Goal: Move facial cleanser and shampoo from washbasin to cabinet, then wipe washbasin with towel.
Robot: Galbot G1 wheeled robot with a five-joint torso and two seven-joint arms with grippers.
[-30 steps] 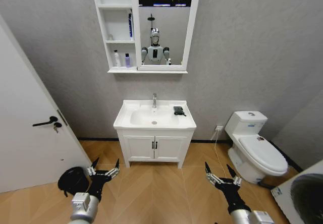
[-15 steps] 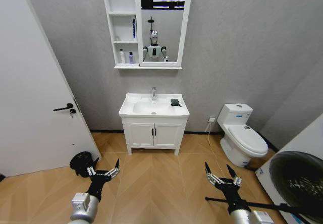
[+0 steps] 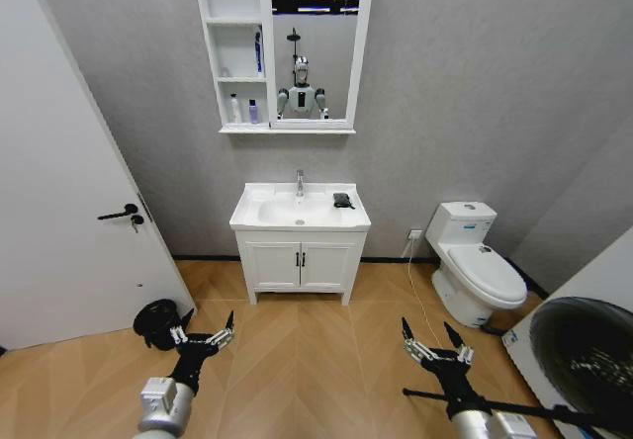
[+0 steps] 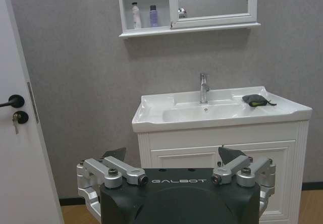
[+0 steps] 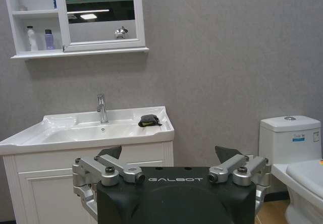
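Looking down from my head camera, I see my left gripper (image 3: 203, 340) low at about 7 o'clock and my right gripper (image 3: 435, 345) at about 5 o'clock, both hanging over the wooden floor with fingers spread wide and nothing between them. The washbasin (image 3: 255, 219) stands at 12 o'clock, well apart from both, with its chrome tap (image 3: 300, 182) at the back edge. One towel (image 3: 343, 201) lies on the basin's flat top, at 3 o'clock from the bowl.

Above, the cabinet (image 3: 220, 53) of stacked shelves joins a mirror (image 3: 315, 43). On the lowest shelf I count two small bottles side by side — a white bottle (image 3: 235, 109) and a purple bottle (image 3: 251, 112). A dark blue item stands on the shelf above; I cannot tell what it is.

My head view takes in what the wrists miss: a black object on the floor beside my left arm and my own reflection in the mirror. The left wrist view gives the door handle (image 4: 11, 102) with a key beneath it and the towel's yellowish edge. The right wrist view adds the toilet (image 5: 291, 148) at 3 o'clock of the basin — one toilet, one basin, one tap.
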